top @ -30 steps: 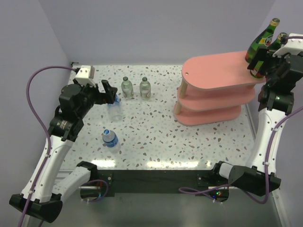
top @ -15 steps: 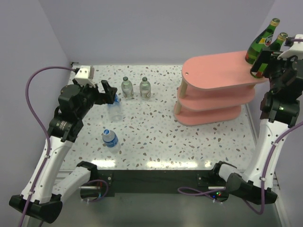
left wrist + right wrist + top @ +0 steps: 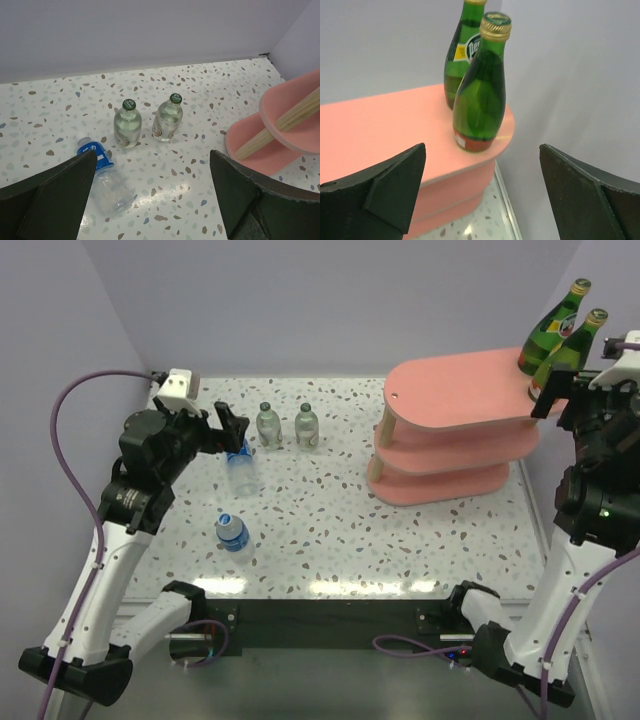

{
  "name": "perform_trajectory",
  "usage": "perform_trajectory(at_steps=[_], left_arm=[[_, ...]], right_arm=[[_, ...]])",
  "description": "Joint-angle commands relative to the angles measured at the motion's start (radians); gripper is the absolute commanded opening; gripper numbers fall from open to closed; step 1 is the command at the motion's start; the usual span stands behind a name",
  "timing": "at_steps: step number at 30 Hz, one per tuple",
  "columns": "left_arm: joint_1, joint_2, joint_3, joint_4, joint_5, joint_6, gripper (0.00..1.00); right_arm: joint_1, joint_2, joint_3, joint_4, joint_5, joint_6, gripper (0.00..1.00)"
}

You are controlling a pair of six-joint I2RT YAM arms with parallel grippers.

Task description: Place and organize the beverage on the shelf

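Two dark green bottles with gold caps (image 3: pixel 553 330) (image 3: pixel 570 344) stand at the right end of the pink shelf's top tier (image 3: pixel 450 390). My right gripper (image 3: pixel 572 390) is open and empty, just short of the nearer green bottle (image 3: pixel 481 95), with the other (image 3: pixel 462 50) behind it. My left gripper (image 3: pixel 225 430) is open and empty above a blue-label bottle lying on the table (image 3: pixel 242 472). That bottle also shows in the left wrist view (image 3: pixel 102 175). Two clear green-cap bottles (image 3: pixel 127 125) (image 3: pixel 167 120) stand beyond it. A second blue-label bottle (image 3: pixel 232 532) stands nearer the front.
The shelf's lower tiers and a wooden post (image 3: pixel 280 130) show at the right of the left wrist view. The right wall stands close behind the shelf's end (image 3: pixel 570 100). The terrazzo table (image 3: pixel 330 530) spreads between bottles and shelf.
My right gripper has drawn back to the right from the second green bottle, leaving it standing on the top tier. My left gripper shifted slightly back.
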Motion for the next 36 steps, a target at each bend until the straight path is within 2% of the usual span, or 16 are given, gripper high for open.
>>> perform_trajectory(at_steps=[1,4,5,6,7,9,10,11,12,13,15,17,18,25,31,36], left_arm=[[0.003,0.02,0.063,0.042,0.028,0.038,1.0],[0.003,0.036,0.083,0.044,0.042,0.044,1.0],[0.003,0.043,0.085,0.045,0.053,0.047,1.0],[0.003,0.049,0.088,0.045,0.06,0.047,1.0],[0.003,0.059,0.088,0.045,0.082,0.047,1.0],[0.003,0.07,0.09,0.056,0.111,0.041,0.99],[0.003,0.078,0.088,0.059,0.137,0.039,0.99],[0.003,0.079,0.086,0.065,0.148,0.032,0.98],[0.004,0.082,0.085,0.065,0.161,0.03,0.98],[0.003,0.087,0.082,0.067,0.171,0.03,0.96],[0.003,0.09,0.077,0.068,0.181,0.03,0.95],[0.003,0.101,0.067,0.073,0.203,0.03,0.92],[0.003,0.105,0.065,0.074,0.22,0.03,0.9],[0.0,0.256,0.088,0.048,0.273,0.038,0.68],[-0.046,0.397,0.165,-0.004,0.223,0.087,0.69],[-0.068,0.486,0.211,-0.038,0.139,0.134,0.73]], right_arm=[[0.013,-0.038,0.074,-0.188,-0.06,-0.099,0.98],[0.024,-0.044,0.109,-0.378,-0.341,-0.267,0.88],[0.025,-0.047,0.108,-0.426,-0.543,-0.323,0.85],[0.033,-0.046,0.104,-0.546,-0.652,-0.393,0.82],[0.035,-0.047,0.098,-0.616,-0.744,-0.564,0.79],[0.044,-0.05,0.062,-0.781,-0.933,-0.734,0.64],[0.047,-0.049,0.046,-0.82,-0.969,-0.855,0.57],[0.05,-0.038,0.014,-0.851,-0.987,-0.904,0.31],[0.058,-0.035,-0.006,-0.886,-1.01,-0.973,0.12],[0.065,-0.037,-0.056,-0.887,-1.015,-0.992,0.0],[0.1,-0.037,-0.115,-0.888,-1.019,-1.058,0.0],[0.156,-0.04,-0.212,-0.888,-0.986,-1.098,0.06],[0.233,-0.043,-0.248,-0.882,-0.964,-1.132,0.1],[0.487,-0.067,-0.605,-0.648,-0.77,-1.049,0.14],[0.613,-0.02,-0.733,-0.428,-0.638,-0.887,0.2],[0.653,0.011,-0.788,-0.321,-0.57,-0.807,0.33]])
